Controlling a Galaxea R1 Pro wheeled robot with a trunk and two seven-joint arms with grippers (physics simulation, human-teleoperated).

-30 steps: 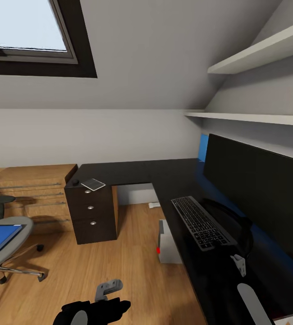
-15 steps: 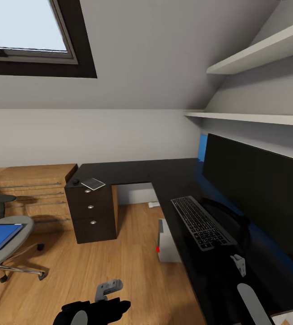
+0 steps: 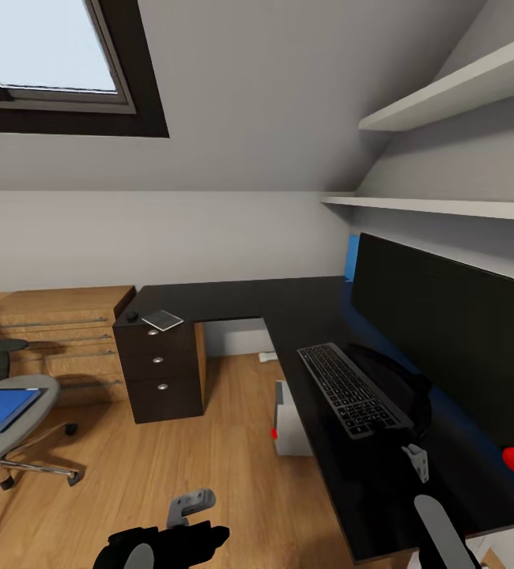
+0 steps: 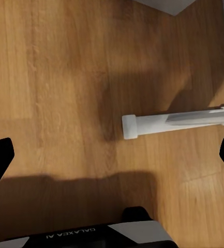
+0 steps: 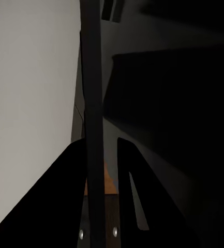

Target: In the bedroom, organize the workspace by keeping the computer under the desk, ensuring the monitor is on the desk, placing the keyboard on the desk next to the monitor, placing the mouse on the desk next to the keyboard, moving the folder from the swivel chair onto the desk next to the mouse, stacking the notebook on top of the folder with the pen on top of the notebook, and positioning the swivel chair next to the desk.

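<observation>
The black L-shaped desk point(image 3: 233, 299) carries the wide monitor point(image 3: 447, 340) along the right wall, with the keyboard point(image 3: 348, 387) in front of it. On the drawer end lie the small black mouse point(image 3: 133, 317) and the grey notebook point(image 3: 163, 320). The white computer point(image 3: 290, 423) stands on the floor under the desk. At far left the swivel chair point(image 3: 20, 431) holds the blue folder point(image 3: 0, 407). My left gripper point(image 4: 112, 155) hangs open over the wood floor, empty. My right gripper point(image 3: 417, 462) hovers at the desk's near end, its dark fingers point(image 5: 137, 196) close together.
A low light-wood cabinet point(image 3: 51, 332) stands behind the chair. Two white shelves point(image 3: 447, 207) jut out above the monitor. The desk's white leg point(image 4: 174, 120) lies below my left gripper. Wood floor point(image 3: 209, 474) spreads between chair and desk.
The whole picture has drifted a little to the left, so the camera moved. Both arms hold the same pose, and nothing on the desk or chair has shifted.
</observation>
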